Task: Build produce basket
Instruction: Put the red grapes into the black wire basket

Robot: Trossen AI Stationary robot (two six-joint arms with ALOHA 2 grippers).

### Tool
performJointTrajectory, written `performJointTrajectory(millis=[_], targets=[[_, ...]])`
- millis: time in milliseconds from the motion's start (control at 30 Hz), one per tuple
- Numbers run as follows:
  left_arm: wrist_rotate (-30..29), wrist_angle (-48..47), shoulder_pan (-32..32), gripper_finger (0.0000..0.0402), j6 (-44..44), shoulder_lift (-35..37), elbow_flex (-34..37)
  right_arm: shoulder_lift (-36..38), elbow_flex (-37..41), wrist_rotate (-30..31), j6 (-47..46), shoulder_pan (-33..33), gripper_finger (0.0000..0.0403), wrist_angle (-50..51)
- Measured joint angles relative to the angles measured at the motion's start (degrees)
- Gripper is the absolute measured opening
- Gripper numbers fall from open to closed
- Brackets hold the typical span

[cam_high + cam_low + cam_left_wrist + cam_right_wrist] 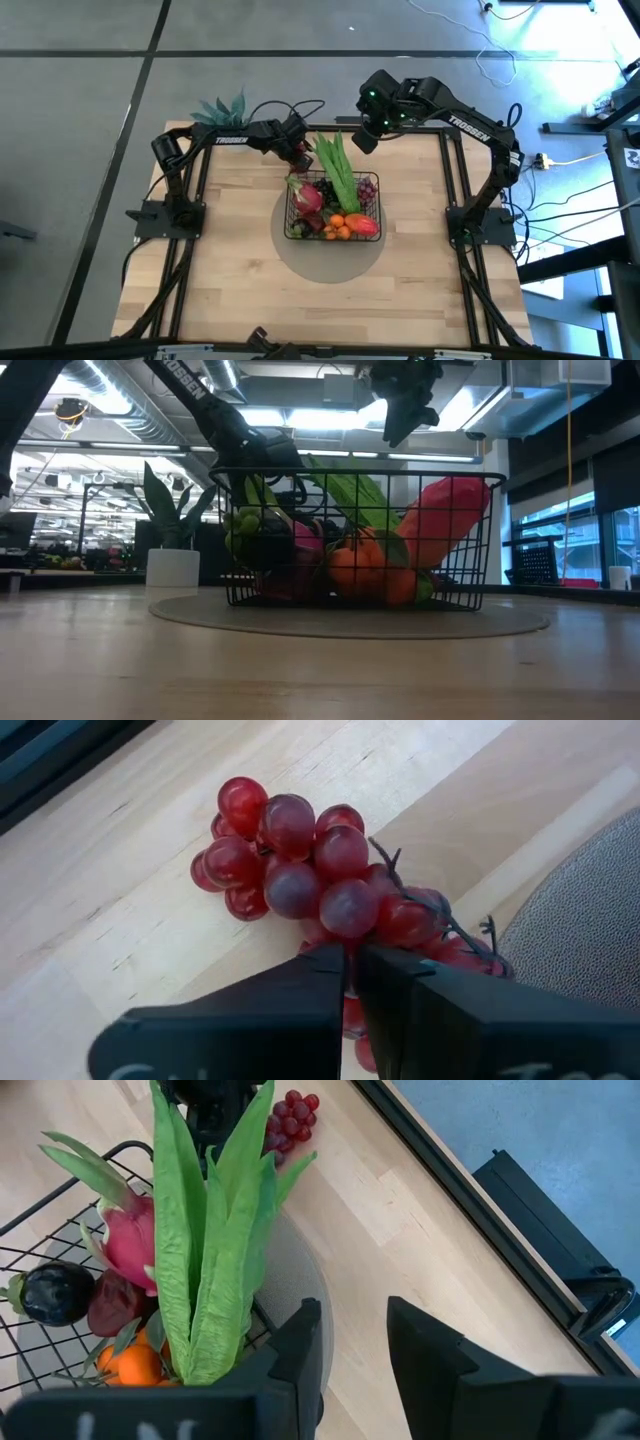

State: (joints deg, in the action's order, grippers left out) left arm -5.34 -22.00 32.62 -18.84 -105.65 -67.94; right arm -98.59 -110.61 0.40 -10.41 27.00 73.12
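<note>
Left gripper (350, 970) clamped on red grape bunch (310, 870), on table just beyond basket (333, 210) far-left corner; cluster soft, floppy, grip stem. Right gripper (350, 1350) parted, hovering beyond basket

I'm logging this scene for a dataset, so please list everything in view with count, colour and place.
basket: one, black wire, on grey round mat at table centre.
mat: one, grey, under basket.
dragon fruit: one, pink, in basket.
green pods: one bundle, green, sticking out of basket.
oranges: a few, orange, in basket.
red grapes: one bunch, red, outside basket.
potted plant: one, teal, table's far left corner.
left gripper: shut on red grapes.
right gripper: open, above basket's far side.
</note>
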Motion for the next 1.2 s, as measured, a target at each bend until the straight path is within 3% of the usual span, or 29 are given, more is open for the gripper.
performJointTrajectory(millis=[400,767,1100,1200], targets=[[-5.09,-3.24,0.38,0.0001,5.01,7.27,-0.39,0.00,0.02,0.04,1.20,-0.02,0.0101,0.02],[-9.58,-6.24,0.19,0.0000,7.48,19.91,-0.48,0.00,0.02,0.07,3.34,-0.02,0.0101,0.02],[-10.29,-5.77,-4.67,0.0000,9.01,32.70,-0.48,0.00,0.02,0.04,4.54,-0.02,0.0101,0.02],[-7.99,-5.94,-7.17,0.0000,9.42,35.73,-0.48,0.00,0.02,0.04,5.07,-0.02,0.0101,0.02]])
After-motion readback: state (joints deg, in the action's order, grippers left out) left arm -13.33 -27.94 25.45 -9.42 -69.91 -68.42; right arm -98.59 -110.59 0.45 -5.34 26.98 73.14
